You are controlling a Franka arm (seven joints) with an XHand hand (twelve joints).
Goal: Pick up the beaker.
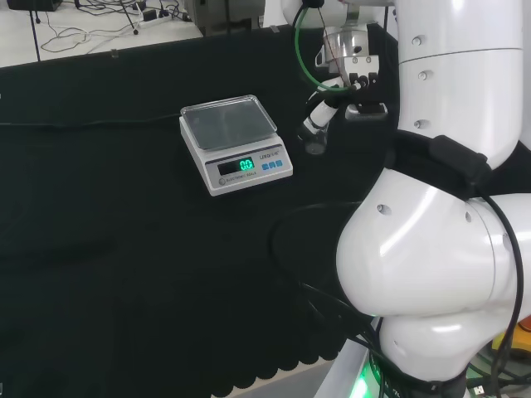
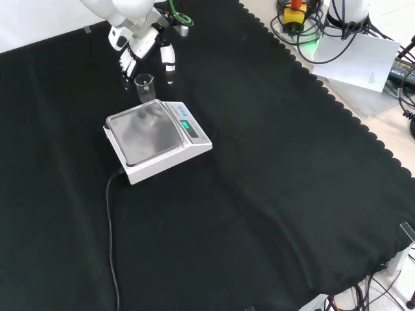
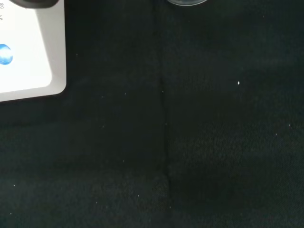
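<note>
A small clear glass beaker (image 2: 144, 88) stands upright on the black cloth, just behind the scale in the front view. In the head view the beaker (image 1: 315, 143) is a faint shape to the right of the scale. The black and white hand (image 2: 144, 43) hangs just above it, open. Its fingers (image 2: 126, 65) come down on one side of the beaker and its thumb (image 2: 170, 69) on the other, and neither touches the glass. In the head view the hand (image 1: 355, 81) reaches down beside the arm's white links. The beaker's rim (image 3: 187, 2) shows at the wrist view's edge.
A white digital scale (image 2: 155, 138) with a steel pan and a lit display sits close in front of the beaker, and its cable (image 2: 110, 220) trails toward the front edge. The scale (image 1: 235, 143) is left of the hand in the head view. One corner of the scale (image 3: 28, 57) shows in the wrist view.
</note>
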